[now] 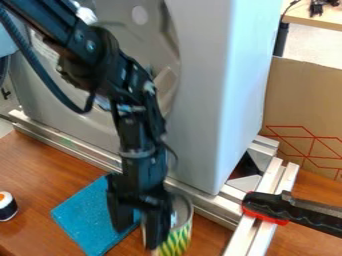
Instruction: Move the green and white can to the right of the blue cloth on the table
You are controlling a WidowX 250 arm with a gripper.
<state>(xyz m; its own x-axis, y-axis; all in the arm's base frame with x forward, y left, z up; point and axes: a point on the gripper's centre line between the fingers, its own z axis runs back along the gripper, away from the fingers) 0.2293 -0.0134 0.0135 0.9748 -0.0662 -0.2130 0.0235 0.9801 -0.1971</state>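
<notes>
We see the can with green-and-yellow patterned sides (pixel 179 234) standing upright on the brown wooden table (pixel 40 165), its long axis vertical. From the black two-finger gripper (pixel 138 237), it lies toward the view's right, partly hidden behind the nearer finger. We find the gripper released, its fingers apart. The blue square cloth (pixel 83 212) lies beside the can, reaching beneath the gripper. We count one can, one cloth, one black-and-white roll-shaped piece with an orange top (pixel 7 206) and one black-and-red handle (pixel 270 207).
</notes>
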